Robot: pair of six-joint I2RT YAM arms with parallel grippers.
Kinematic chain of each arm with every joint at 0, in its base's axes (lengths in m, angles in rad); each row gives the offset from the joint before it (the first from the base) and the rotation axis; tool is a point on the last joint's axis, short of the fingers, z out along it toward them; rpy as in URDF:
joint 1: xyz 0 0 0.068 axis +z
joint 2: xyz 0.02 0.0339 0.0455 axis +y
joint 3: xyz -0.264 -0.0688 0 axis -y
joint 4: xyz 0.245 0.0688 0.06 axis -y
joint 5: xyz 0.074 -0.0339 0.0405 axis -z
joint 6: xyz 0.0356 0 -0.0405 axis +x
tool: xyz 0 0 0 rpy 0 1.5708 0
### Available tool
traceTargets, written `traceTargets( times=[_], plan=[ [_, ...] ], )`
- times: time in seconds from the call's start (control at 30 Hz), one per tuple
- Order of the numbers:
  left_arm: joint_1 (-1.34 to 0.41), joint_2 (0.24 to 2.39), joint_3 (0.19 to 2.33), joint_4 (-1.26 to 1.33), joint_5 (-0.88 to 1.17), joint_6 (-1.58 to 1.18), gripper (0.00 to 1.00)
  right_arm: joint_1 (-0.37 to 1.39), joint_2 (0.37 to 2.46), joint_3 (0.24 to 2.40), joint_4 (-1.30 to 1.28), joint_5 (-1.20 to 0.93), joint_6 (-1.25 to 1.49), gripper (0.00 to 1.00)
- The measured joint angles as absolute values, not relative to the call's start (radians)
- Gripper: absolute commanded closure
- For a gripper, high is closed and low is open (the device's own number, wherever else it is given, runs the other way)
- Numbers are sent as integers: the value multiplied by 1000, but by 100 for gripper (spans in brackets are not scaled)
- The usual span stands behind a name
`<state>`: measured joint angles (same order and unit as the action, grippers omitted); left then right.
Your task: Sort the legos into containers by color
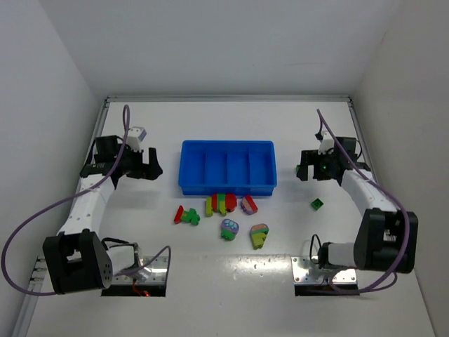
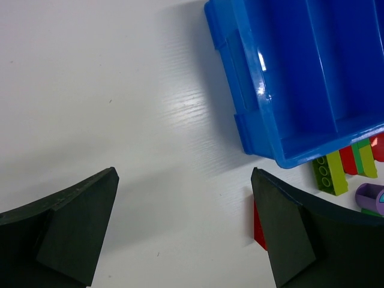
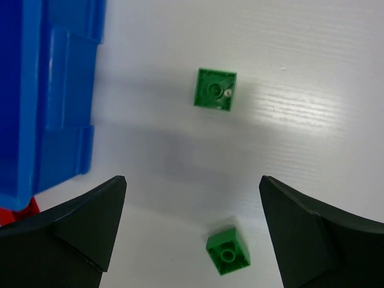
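Legos, location and step?

Reply: Most lie single or in mixed-colour clusters on the worktop, just in front of the blue tray. Two green bricks lie apart from the rest, off the tray's right end. No brick shows in the four compartments. Treat this as the approach to a first pick.

Query: Arm pose and jaws?

Reply: Both arms reach forward, one at each end of the tray. The left gripper hovers over bare worktop beside the tray's left end. The right gripper hovers near the green bricks. Both sets of jaws stand wide and hold nothing.

Query: Next move?

Reply: Lower your right gripper onto the nearer green brick, centre it between the jaws, then close. Expect the clusters to need both arms to pull apart.
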<state>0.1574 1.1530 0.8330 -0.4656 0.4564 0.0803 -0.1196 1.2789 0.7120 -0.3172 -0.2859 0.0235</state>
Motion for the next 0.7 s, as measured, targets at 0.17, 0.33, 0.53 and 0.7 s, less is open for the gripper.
traceTargets(
  times=[0.17, 0.33, 0.53, 0.7],
  plan=[
    [157, 1188, 834, -467, 470, 72, 0, -115, 1443, 786, -265, -251, 32, 8],
    [157, 1222, 835, -463, 475, 70, 0, -107, 1582, 838, -252, -220, 38, 11],
    [157, 1282, 835, -454, 476, 68, 0, -80, 1660, 874, -222, -191, 51, 11],
    [157, 1302, 837, -446, 482, 66, 0, -49, 1713, 919, -203, -158, 54, 17]
  ],
)
